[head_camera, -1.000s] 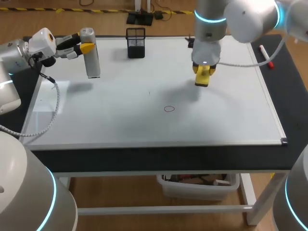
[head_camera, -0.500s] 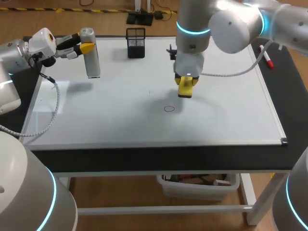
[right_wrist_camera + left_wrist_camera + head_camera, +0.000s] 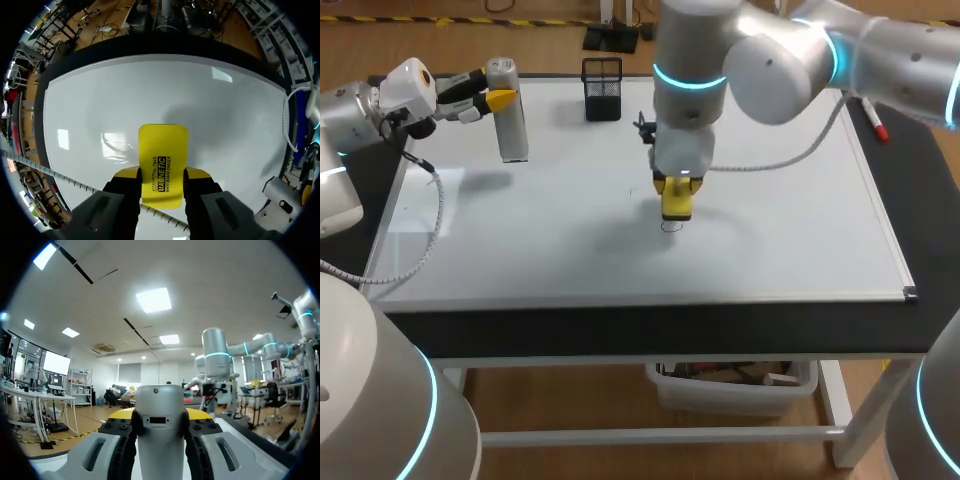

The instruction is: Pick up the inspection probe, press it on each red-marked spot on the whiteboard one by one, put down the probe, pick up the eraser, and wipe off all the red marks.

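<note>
Presently: eraser (image 3: 677,200) poised at the only visible red mark (image 3: 670,226); wipe not yet made.
Pinched from both sides by the right end effector (image 3: 163,176), the yellow eraser sits over the small red circle near the middle of the whiteboard (image 3: 790,230); contact cannot be confirmed. Recommended: seat the face flat, press evenly, and sweep across the whole circle. At the far left corner, the left end effector (image 3: 496,98) clamps the grey probe (image 3: 510,125) above the board. A black mesh holder (image 3: 602,88) stands at the far edge; its contents cannot be made out.
</note>
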Controlling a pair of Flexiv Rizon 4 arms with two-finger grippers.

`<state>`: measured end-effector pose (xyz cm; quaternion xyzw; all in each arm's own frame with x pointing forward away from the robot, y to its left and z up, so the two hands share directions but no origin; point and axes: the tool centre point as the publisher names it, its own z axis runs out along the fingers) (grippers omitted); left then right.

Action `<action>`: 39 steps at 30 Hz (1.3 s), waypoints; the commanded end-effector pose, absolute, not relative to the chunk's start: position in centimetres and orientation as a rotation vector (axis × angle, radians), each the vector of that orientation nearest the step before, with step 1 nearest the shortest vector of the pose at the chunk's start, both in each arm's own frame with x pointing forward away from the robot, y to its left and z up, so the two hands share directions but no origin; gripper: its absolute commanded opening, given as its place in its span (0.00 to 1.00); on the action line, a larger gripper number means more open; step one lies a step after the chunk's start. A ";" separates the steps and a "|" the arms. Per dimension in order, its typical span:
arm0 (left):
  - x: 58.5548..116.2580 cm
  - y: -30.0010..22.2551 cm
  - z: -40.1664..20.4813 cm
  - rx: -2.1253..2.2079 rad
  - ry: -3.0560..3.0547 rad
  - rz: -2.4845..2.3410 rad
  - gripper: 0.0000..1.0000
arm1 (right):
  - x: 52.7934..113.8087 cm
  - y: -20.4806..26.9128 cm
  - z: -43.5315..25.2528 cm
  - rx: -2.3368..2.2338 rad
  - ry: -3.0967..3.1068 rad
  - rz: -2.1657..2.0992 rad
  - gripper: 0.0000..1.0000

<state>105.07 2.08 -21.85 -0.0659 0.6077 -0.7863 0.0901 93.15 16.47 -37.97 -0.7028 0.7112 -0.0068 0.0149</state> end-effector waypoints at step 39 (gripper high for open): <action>105.0 2.0 -21.7 -0.198 1.805 -2.335 0.00 | 92.4 18.4 -42.6 -2.276 2.137 0.035 0.00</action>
